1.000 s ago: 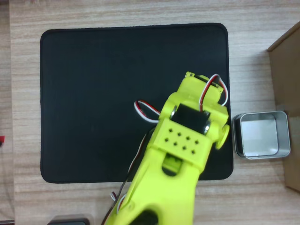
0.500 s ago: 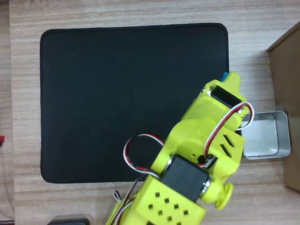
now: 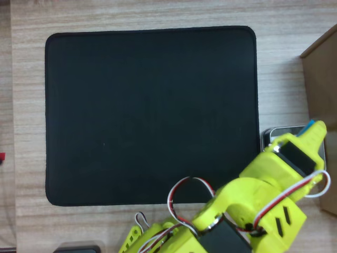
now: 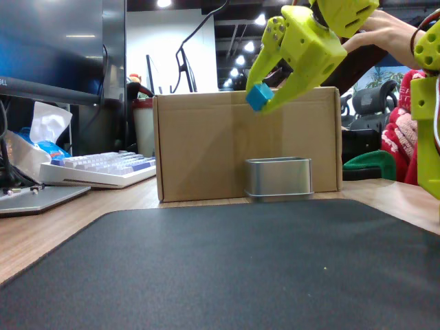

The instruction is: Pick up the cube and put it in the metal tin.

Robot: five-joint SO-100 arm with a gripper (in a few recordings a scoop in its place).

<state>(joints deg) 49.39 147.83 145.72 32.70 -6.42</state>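
The lime-green plastic claw (image 4: 265,93) pinches the small sky-blue cube (image 4: 258,96) between its fingertips, held high in the air above the shiny silver rectangular metal tin (image 4: 278,177). The tin stands on the wood-grain worktop (image 3: 147,16), just beside the black rectangular mat (image 3: 147,110) and right in front of the brown cardboard box (image 4: 199,144). In the overhead view the arm covers most of the tin (image 3: 274,134); the cube (image 3: 315,125) seems to hang over its far edge.
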